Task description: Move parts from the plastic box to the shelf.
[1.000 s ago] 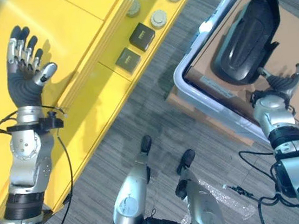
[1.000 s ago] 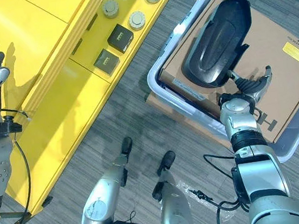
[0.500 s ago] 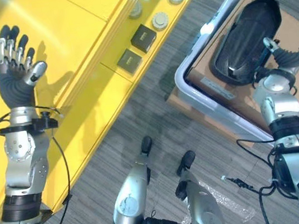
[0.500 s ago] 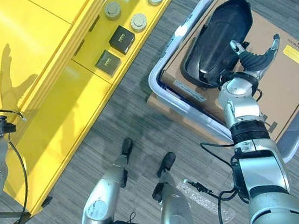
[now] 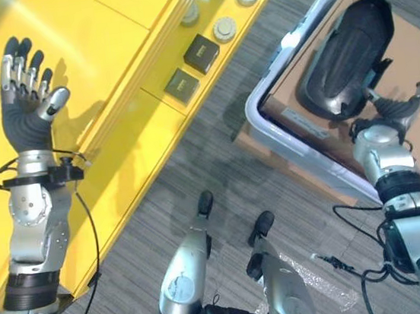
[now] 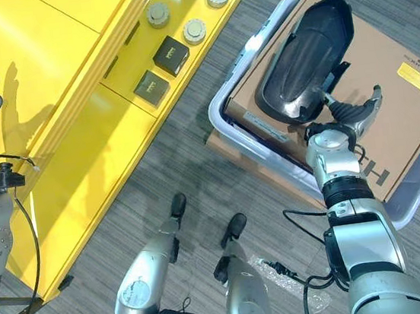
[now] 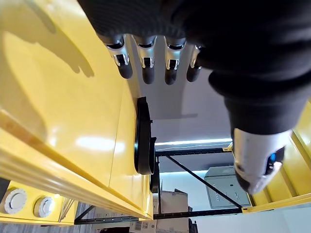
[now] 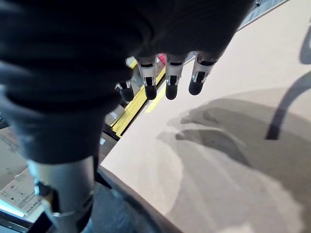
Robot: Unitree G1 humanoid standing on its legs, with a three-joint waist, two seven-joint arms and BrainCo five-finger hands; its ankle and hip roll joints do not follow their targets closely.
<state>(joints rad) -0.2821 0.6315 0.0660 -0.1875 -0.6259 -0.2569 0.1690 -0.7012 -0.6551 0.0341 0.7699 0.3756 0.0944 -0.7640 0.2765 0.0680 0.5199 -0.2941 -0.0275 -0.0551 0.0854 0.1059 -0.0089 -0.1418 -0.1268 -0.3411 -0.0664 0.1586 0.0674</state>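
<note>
Right hand [image 6: 344,121] beside glossy black part [image 6: 302,61]

Small parts [image 6: 170,53] crowd the yellow shelf's [image 6: 71,90] far end; its near surface lies bare.

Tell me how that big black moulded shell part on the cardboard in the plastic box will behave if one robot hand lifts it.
The big black moulded shell part looks rigid, likely thin plastic, so probably light for its bulk. Its glossy curved surface may be slippery. It is long next to the open right robot hand, so a one-end grip would probably let it swing or tip.
</note>
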